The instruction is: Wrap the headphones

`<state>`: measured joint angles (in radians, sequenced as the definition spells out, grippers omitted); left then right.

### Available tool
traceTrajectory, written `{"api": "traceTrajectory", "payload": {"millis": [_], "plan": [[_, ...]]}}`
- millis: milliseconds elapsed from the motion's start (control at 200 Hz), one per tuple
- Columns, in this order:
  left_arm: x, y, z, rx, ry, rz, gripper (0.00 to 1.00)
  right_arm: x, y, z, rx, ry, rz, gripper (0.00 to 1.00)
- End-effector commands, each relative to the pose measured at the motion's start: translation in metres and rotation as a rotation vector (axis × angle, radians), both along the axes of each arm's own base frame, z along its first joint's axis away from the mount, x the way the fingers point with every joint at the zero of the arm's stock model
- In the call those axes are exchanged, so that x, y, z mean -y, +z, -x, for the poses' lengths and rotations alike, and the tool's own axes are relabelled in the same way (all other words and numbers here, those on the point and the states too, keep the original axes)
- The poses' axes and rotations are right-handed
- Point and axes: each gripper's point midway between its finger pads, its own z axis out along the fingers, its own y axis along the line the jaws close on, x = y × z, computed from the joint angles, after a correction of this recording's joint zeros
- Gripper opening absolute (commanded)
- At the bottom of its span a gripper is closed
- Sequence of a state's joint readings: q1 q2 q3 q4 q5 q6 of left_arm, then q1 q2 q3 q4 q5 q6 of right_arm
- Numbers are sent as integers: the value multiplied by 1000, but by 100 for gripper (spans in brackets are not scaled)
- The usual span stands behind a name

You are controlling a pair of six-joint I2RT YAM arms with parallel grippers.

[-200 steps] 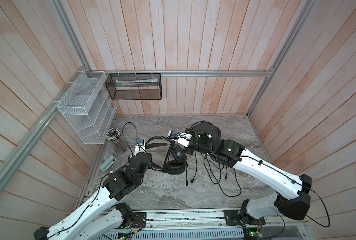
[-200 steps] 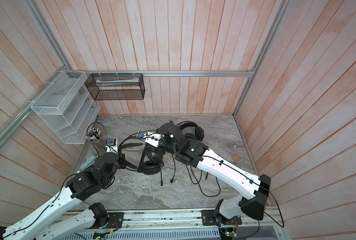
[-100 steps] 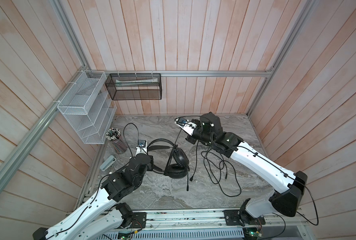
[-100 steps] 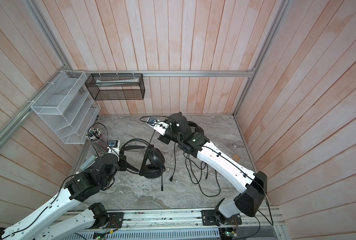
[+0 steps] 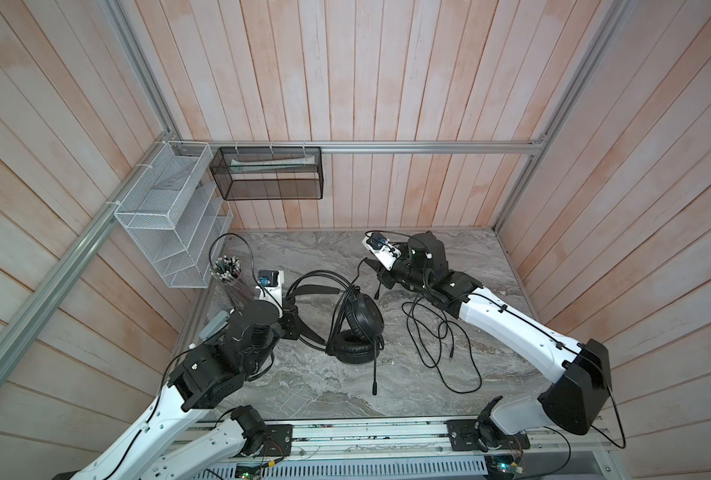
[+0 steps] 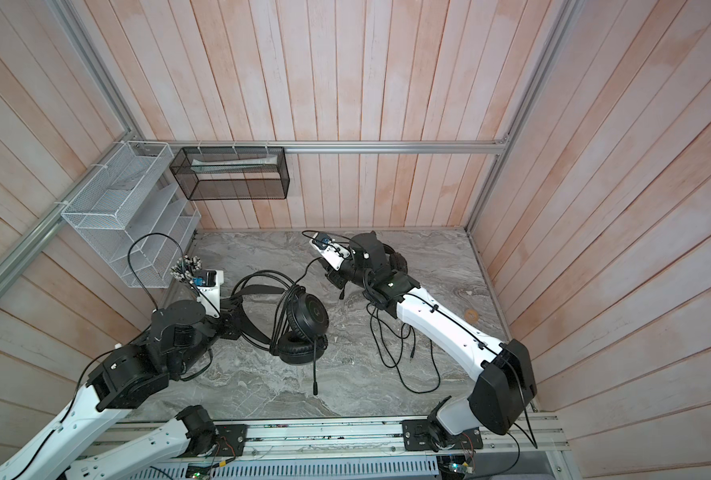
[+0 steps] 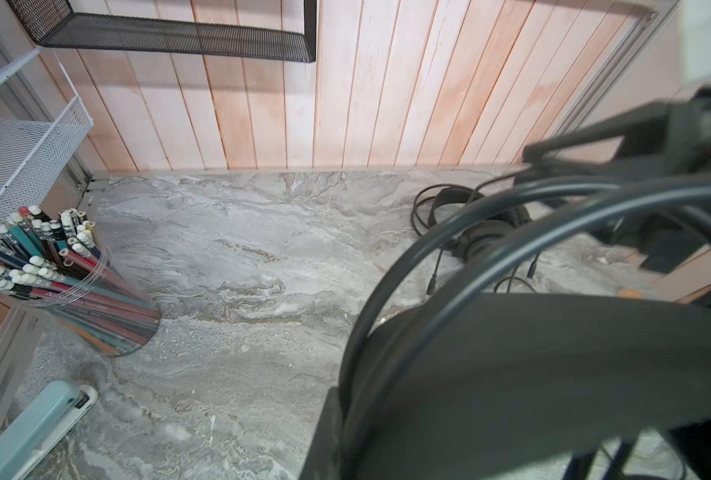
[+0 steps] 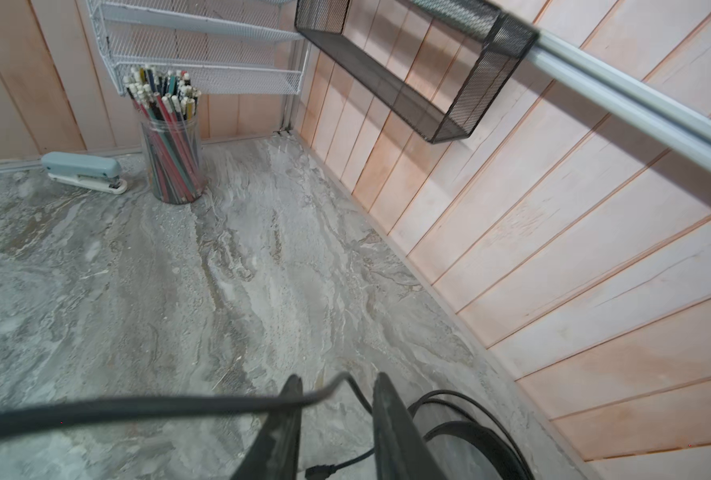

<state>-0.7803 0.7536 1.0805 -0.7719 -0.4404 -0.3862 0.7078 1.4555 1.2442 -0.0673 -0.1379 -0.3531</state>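
Observation:
The headphones [image 5: 360, 322] with the boom mic are held up over mid-table in both top views, cups stacked, several cable turns [image 5: 343, 299] over the band. My left gripper [image 5: 295, 311] is shut on their headband [image 7: 532, 374], which fills the left wrist view. My right gripper [image 8: 339, 392] hovers behind them, open. A thin black cable [image 8: 137, 405] drapes over one of its fingers [image 8: 289, 399] and dips through the gap. A second pair of headphones [image 6: 396, 262] lies mostly hidden under the right arm. Its loose cable [image 5: 439, 345] sprawls on the marble.
A clear cup of pencils [image 5: 227, 270] and a pale blue stapler [image 5: 214, 328] stand by the left wall. A white wire rack [image 5: 170, 216] and a black mesh basket [image 5: 270, 178] hang on the walls. A small brown disc [image 6: 471, 314] lies far right.
My right gripper has moved away from the headphones toward the back wall, trailing the cable, and its jaws have opened. The left gripper keeps its hold on the headband.

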Motion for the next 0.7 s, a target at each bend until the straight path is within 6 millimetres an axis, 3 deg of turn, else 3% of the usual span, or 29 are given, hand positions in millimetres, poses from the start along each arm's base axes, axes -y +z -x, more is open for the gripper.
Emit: {"api": "traceTrajectory", "payload": {"millis": [0,320,520,695], "plan": [[5,47,5,49,-7,190,0,-5,7,8,-6,42,-87,34],[8,93,6,71,-14,279,0,-18,-10,31,-78,159,-207,48],[8,125,5,93,-9,288,0,-7,-1,54,-84,182,-360,55],[9,156,5,127,-25,314,0,-2,-7,79,-137,248,-480,61]]}}
